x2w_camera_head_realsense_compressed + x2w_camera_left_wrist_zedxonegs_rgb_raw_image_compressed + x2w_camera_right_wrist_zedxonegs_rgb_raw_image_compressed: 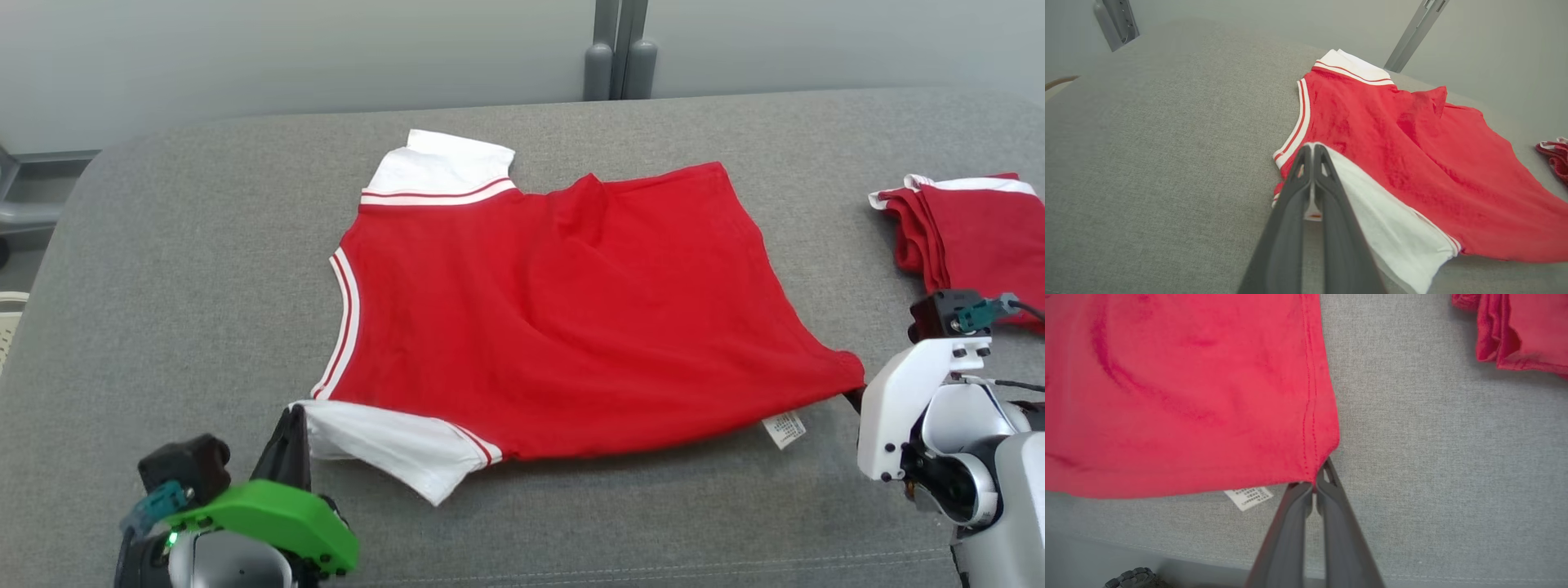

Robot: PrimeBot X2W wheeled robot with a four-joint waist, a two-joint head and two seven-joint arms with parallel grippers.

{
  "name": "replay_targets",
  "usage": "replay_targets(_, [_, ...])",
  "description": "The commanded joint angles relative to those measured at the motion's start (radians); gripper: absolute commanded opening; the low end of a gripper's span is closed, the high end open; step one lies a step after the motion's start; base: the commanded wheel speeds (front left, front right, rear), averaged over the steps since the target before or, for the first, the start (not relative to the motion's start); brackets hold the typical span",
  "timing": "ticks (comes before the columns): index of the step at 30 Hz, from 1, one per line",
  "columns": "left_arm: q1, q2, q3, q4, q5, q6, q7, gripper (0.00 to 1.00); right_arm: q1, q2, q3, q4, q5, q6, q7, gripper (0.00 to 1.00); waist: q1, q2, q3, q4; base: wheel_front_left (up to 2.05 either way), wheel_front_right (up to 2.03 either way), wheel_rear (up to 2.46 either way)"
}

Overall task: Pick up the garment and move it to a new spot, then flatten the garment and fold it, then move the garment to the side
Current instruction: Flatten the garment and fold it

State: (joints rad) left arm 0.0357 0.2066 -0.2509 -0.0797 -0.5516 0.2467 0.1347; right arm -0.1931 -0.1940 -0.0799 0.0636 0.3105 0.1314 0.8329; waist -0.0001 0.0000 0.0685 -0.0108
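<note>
The garment (563,318) is a red shirt with white sleeves and red-and-white trim, spread across the grey table (204,269), collar side to the left. Its near edge is lifted slightly off the cloth surface. My left gripper (292,418) is shut on the tip of the near white sleeve (1380,220), and in the left wrist view the left gripper (1312,152) pinches white fabric between its dark fingers. My right gripper (853,398) is shut on the shirt's near hem corner (1316,467); the right gripper (1319,470) clamps the red hem there. A white care label (1248,497) hangs below the hem.
A folded red garment (967,233) with white trim lies at the table's right side, beyond my right wrist; the folded garment (1519,330) also sits at the upper right of the right wrist view. A grey wall and post (618,49) stand behind the table. The table's front edge (1208,559) runs close below.
</note>
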Motion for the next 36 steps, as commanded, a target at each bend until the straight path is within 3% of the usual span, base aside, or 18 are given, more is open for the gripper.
replay_targets(1, [-0.045, -0.003, -0.006, 0.013, -0.006, 0.003, 0.031, 0.00, -0.026, 0.008, -0.001, 0.001, -0.005, -0.002, -0.011, 0.00, 0.0001, 0.0000, 0.015, 0.002, 0.00, 0.00, 0.00])
replay_targets(13, [-0.313, -0.032, -0.049, 0.199, -0.012, -0.007, 0.168, 0.00, -0.208, 0.066, -0.009, 0.162, -0.029, -0.001, -0.101, 0.00, 0.0001, 0.0000, 0.102, 0.008, 0.00, 0.00, 0.00])
replay_targets(24, [-0.526, -0.048, -0.038, 0.406, 0.005, -0.024, 0.122, 0.00, -0.349, 0.095, -0.037, 0.373, -0.063, -0.001, -0.207, 0.00, 0.0001, 0.0000, 0.159, 0.016, 0.00, 0.00, 0.00])
replay_targets(36, [-0.603, -0.046, -0.029, 0.539, 0.014, -0.021, 0.060, 0.00, -0.426, 0.104, -0.086, 0.517, -0.124, -0.001, -0.306, 0.00, 0.0001, 0.0000, 0.152, 0.019, 0.00, 0.00, 0.00])
